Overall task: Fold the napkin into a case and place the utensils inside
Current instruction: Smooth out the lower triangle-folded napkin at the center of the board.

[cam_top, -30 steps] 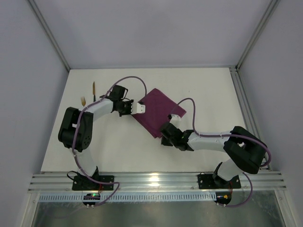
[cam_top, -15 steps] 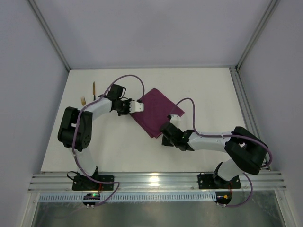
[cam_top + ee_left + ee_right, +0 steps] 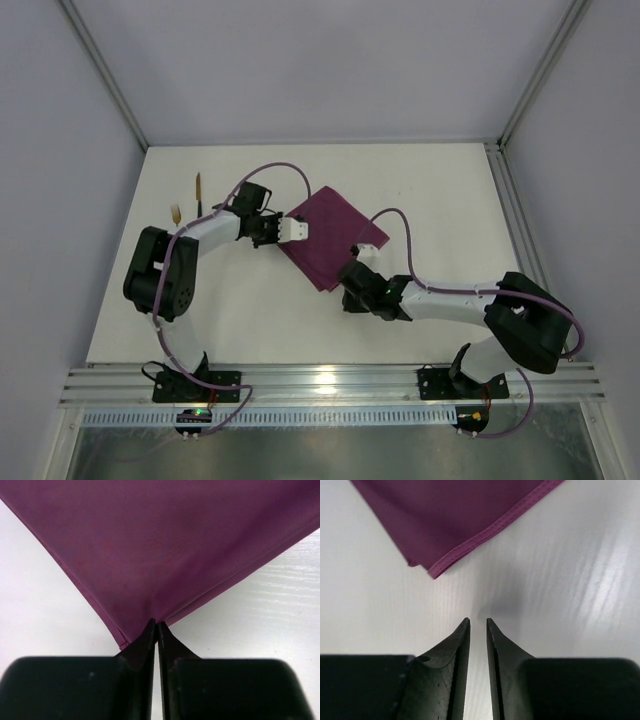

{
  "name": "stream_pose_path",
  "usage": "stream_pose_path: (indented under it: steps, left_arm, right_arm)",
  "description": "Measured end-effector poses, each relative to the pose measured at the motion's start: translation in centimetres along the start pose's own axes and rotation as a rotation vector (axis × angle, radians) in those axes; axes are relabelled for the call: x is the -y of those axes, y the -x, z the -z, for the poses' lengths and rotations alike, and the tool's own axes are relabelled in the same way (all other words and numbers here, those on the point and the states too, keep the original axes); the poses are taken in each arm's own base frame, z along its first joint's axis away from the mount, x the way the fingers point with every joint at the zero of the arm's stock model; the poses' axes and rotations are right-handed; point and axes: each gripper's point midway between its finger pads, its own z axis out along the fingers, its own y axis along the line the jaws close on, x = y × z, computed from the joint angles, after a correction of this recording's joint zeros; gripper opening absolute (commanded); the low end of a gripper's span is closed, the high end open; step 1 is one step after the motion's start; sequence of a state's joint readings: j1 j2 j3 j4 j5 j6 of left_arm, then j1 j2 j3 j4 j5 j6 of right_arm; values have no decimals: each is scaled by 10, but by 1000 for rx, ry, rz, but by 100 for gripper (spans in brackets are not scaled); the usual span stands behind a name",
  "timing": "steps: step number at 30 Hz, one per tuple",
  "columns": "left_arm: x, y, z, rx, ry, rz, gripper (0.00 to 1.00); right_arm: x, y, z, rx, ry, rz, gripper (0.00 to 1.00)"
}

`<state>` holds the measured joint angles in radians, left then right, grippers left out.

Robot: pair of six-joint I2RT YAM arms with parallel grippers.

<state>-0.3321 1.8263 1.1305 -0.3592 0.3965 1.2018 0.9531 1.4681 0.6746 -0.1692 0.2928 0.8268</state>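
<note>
One napkin [image 3: 335, 240] corner is pinched by the left claw [image 3: 158, 625] on the grey-walled counter [image 3: 450, 200]; the barely parted right claw [image 3: 478, 621] is empty.

- Napkin [image 3: 160, 545], directly ahead of the left tool [image 3: 155, 626]: woven cloth, matt, with a fine even weave. It lies smooth and puckers slightly at the tool tips.
- Napkin edge, ahead and left of the right tool [image 3: 477, 621]: stitched hem with a raised thread line, a shade lighter than the field.
- Fingers [image 3: 455, 670] of both tools: black hard plastic, matt to satin, with a few pale specks.
- Surface [image 3: 560, 570], beneath and ahead of the right tool: white, smooth, semi-gloss, with streaky reflections and a faint linear grain.
- Utensils [image 3: 198, 190], well apart from both tools: gold-toned, too small to judge the finish.
</note>
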Motion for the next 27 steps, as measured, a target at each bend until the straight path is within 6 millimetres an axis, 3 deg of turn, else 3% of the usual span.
stream_pose_path:
  steps: [3, 10, 21, 27]
  left_arm:
    - [0, 0, 0, 1, -2, 0, 0]
    - [2, 0, 0, 2, -8, 2, 10]
    - [3, 0, 0, 0, -10, 21, 25]
    - [0, 0, 0, -2, 7, 45, 27]
  right_arm:
    - [-18, -3, 5, 3, 43, 5, 37]
    - [-59, -1, 5, 27, 162, -111, 41]
    - [-66, -1, -18, 30, 120, -264, 41]
    - [-63, 9, -25, 63, 87, -305, 40]
